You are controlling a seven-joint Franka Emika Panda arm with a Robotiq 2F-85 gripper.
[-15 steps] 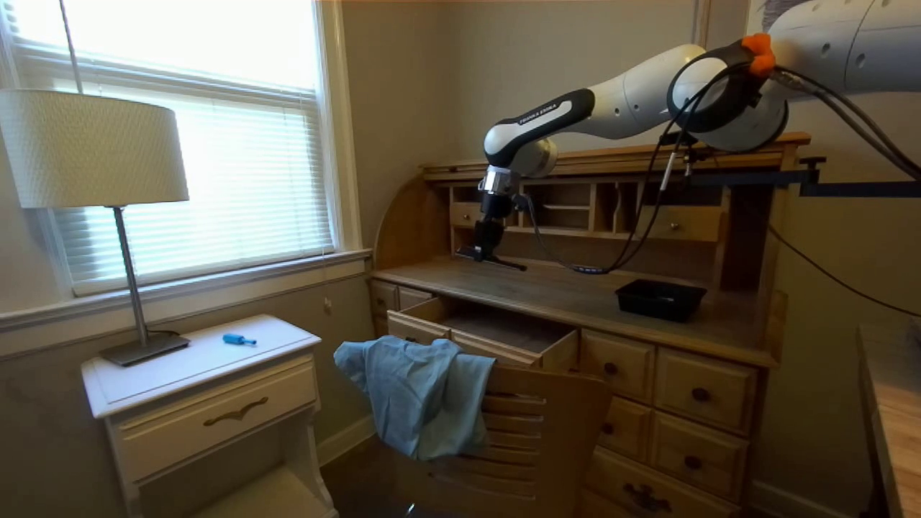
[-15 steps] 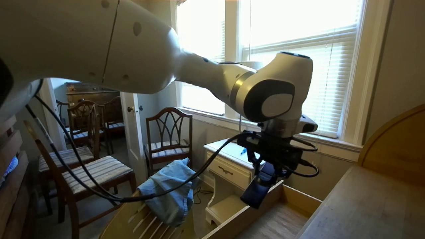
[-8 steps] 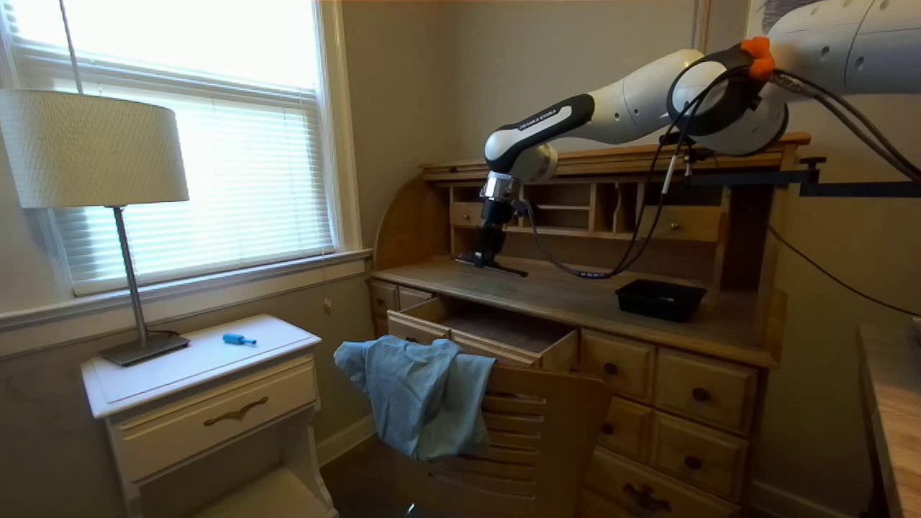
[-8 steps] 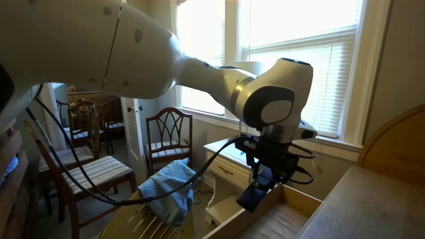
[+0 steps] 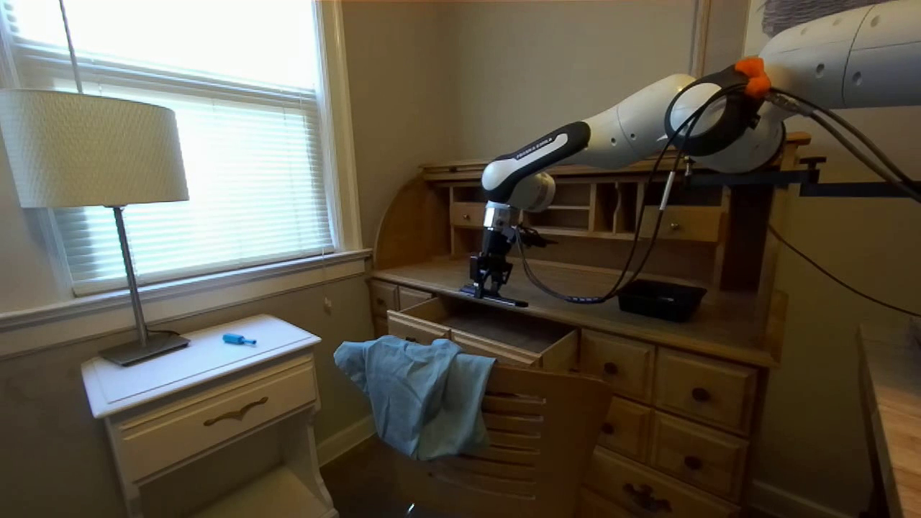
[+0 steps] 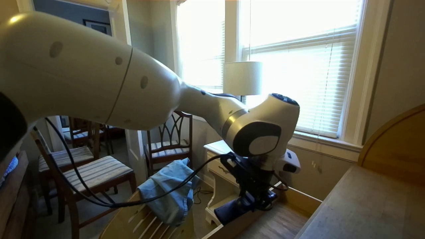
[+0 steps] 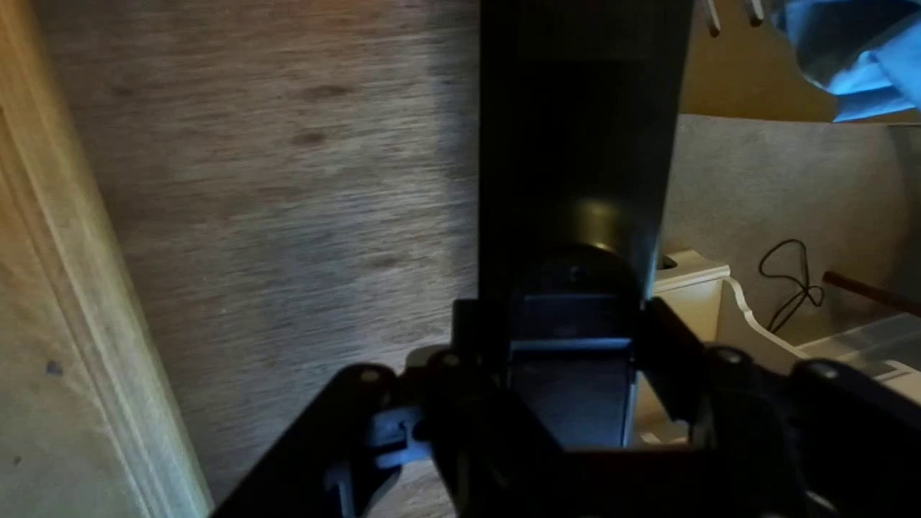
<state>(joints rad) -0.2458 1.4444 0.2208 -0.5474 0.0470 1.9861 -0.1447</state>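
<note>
- Progress: grasp judged complete; release not yet made.
- Gripper [image 7: 561,331]: jaws clamped on a black elongated object [image 7: 583,144], one finger against each long side, as the wrist view shows. The exact type of object cannot be told.
- Object position: held over the extended drawer [image 6: 282,220]. In the wrist view it lies along the line of the drawer's front wall and hides that wall. Contact between object and wall cannot be confirmed from any view.
- Done, as far as shown: the object is secured in the gripper, off the tabletop [image 6: 368,205]; the drawer stands pulled out from the wooden desk [image 5: 705,392].
- Not done: the object does not appear to rest on the drawer floor, nor does it lie in the black tray [image 5: 658,308]. The gripper has not let go.
- Surroundings: the tray stands on the tabletop, well apart from the gripper. A blue cloth [image 5: 424,396] hangs over the wooden chair [image 5: 557,424] in front of the drawer. A small blue item [image 5: 237,339] lies on the white nightstand [image 5: 270,344].
- Judged stage: holding, between pick-up and release.
</note>
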